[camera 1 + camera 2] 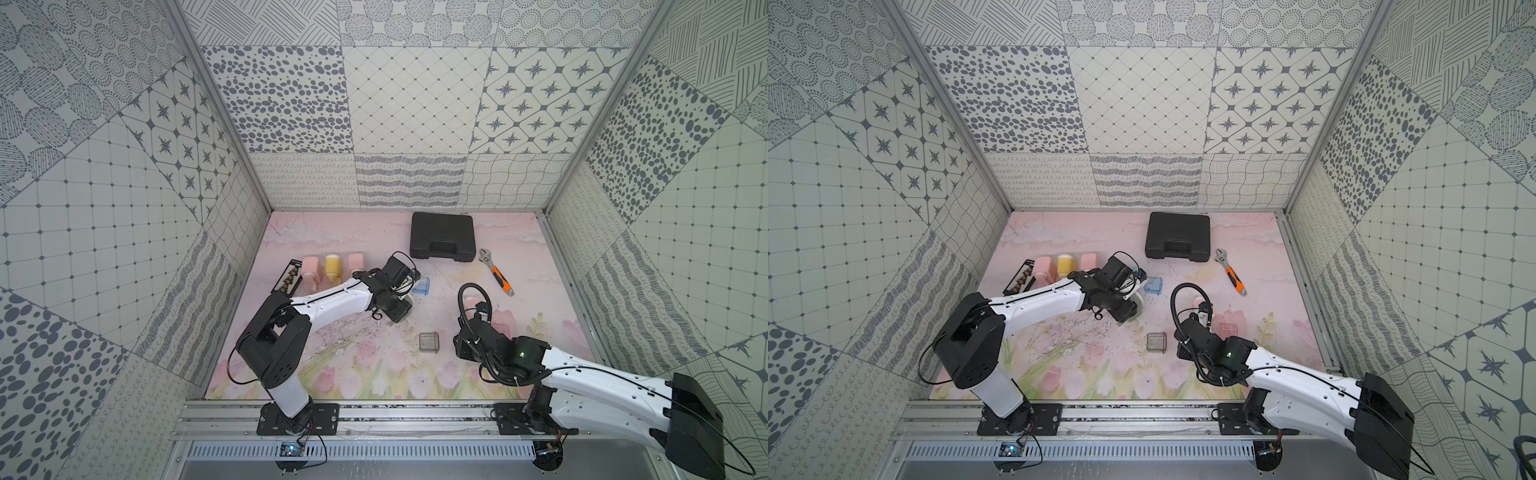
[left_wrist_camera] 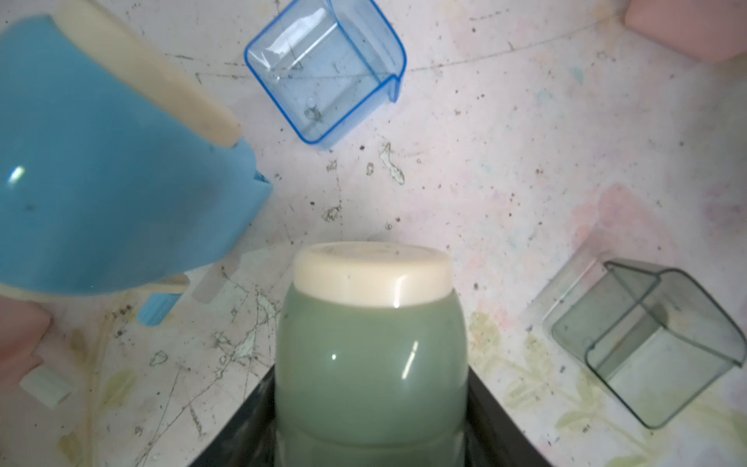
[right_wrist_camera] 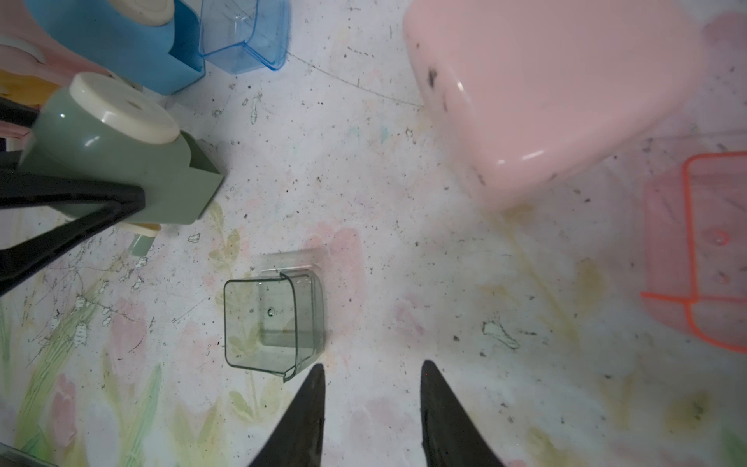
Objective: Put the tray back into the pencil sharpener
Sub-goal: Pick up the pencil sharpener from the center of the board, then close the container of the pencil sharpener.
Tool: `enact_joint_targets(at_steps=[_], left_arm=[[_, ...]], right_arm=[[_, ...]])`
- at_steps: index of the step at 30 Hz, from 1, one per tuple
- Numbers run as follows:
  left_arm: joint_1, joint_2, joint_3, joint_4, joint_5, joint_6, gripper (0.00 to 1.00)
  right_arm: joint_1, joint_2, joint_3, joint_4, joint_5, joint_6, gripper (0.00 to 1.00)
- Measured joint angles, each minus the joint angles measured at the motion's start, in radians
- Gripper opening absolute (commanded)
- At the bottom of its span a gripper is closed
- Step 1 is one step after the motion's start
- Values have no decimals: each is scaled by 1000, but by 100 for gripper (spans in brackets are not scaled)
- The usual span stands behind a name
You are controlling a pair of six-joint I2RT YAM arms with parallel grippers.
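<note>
The left gripper [image 2: 372, 388] was clamped on both sides of the cream-capped sage-green plastic pencil sharpener [image 2: 370, 323], its tray slot [image 3: 204, 172] open. The smoky-green clear plastic tray [image 3: 271, 323] sat on the floral mat [image 3: 404, 283], apart from it, just ahead of the right gripper [image 3: 372, 404], whose jaws stood apart around nothing. Only dark specks showed inside the tray. A clear blue tray [image 2: 323, 68] lay beside a blue sharpener [image 2: 101, 161].

Glossy green plastic sharpener [image 2: 370, 343], clear smoky plastic tray [image 3: 271, 323], scuffed matt floral mat [image 3: 404, 250], metal wrench [image 1: 496, 274]

Bare mat [image 3: 404, 258] all around green tray [image 3: 266, 323]
</note>
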Motion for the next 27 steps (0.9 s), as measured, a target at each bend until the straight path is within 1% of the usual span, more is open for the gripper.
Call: enact_joint_targets(at_steps=[5, 9, 13, 19, 24, 27], left_arm=[[0, -135, -101, 3, 49, 101, 22], [0, -258, -210, 14, 147, 222, 21], [-1, -338, -303, 47, 243, 328, 20], [-18, -321, -319, 49, 320, 443, 22], [-63, -262, -294, 48, 323, 509, 22], [-95, -232, -274, 49, 315, 536, 24]], right_arm=[[-22, 0, -3, 15, -25, -5, 40], [-60, 9, -10, 45, -80, -16, 40], [-88, 46, -10, 89, -143, -36, 39], [-100, 119, -10, 175, -227, -54, 39], [-100, 209, -10, 242, -278, -58, 37], [-100, 250, -10, 276, -305, -57, 36]])
